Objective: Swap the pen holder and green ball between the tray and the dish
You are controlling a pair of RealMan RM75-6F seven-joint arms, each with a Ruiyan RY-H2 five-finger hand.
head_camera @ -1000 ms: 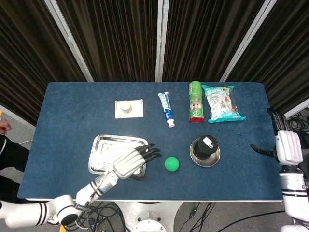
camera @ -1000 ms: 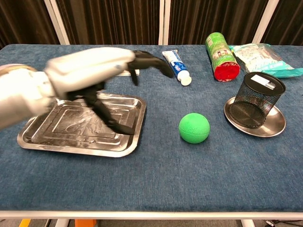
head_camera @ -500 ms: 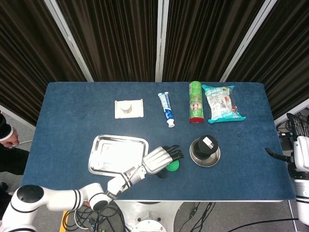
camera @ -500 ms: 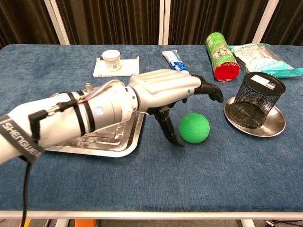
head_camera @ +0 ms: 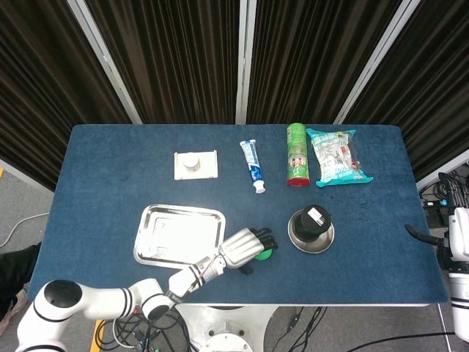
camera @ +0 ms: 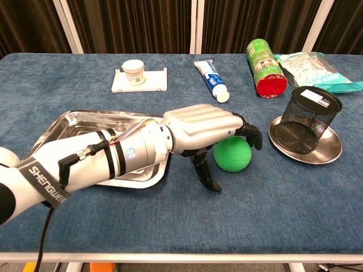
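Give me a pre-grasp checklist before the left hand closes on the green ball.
1. Left hand over green ball: ok, fingers arch above it.
2. Ball gripped: not ok, thumb stands apart from it.
3. Tray free to take the ball: ok, nothing in it.
4. Pen holder upright in dish: not ok, it is upside down.
5. Right hand away from the work: ok, at the table's edge.
6. Right hand's fingers: open.

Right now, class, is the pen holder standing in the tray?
No. The pen holder stands upside down on the round dish at the right, while the tray at the left holds nothing.
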